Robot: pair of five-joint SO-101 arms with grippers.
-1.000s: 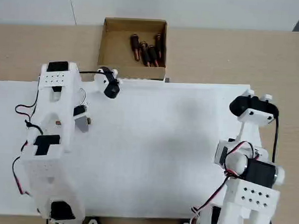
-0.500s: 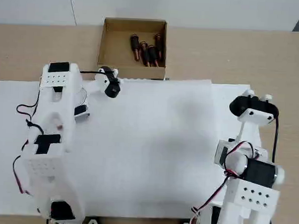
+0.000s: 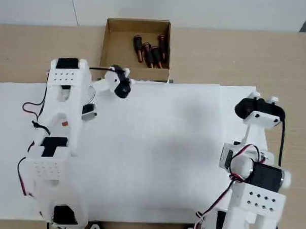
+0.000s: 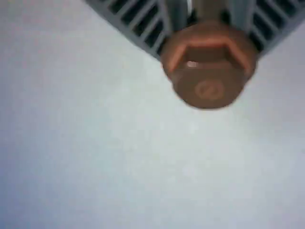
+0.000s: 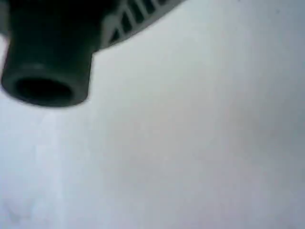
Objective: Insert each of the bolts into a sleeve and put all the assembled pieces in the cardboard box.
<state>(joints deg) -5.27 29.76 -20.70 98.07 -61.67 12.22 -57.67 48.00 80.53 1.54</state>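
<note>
In the left wrist view a brown hex-head bolt (image 4: 208, 71) points its head at the camera, and my left gripper (image 4: 208, 14) is shut on its shank between grey ribbed fingers (image 4: 128, 14). Seen from above, that gripper (image 3: 89, 111) hangs over the left part of the white sheet. My right gripper (image 5: 62, 9) is shut on a black sleeve (image 5: 47, 64) whose open bore faces the sheet. The cardboard box (image 3: 115, 47) stands at the far edge and holds several assembled pieces (image 3: 151, 49).
A white foam sheet (image 3: 162, 145) covers most of the wooden table (image 3: 232, 52). The left arm's body (image 3: 61, 125) stands along the sheet's left side and the right arm's body (image 3: 252, 169) at its right edge. Red and black cables hang beside both bases.
The left arm has shifted toward the far side and a little rightward, nearer the box, carrying the bolt. The right arm has kept still.
</note>
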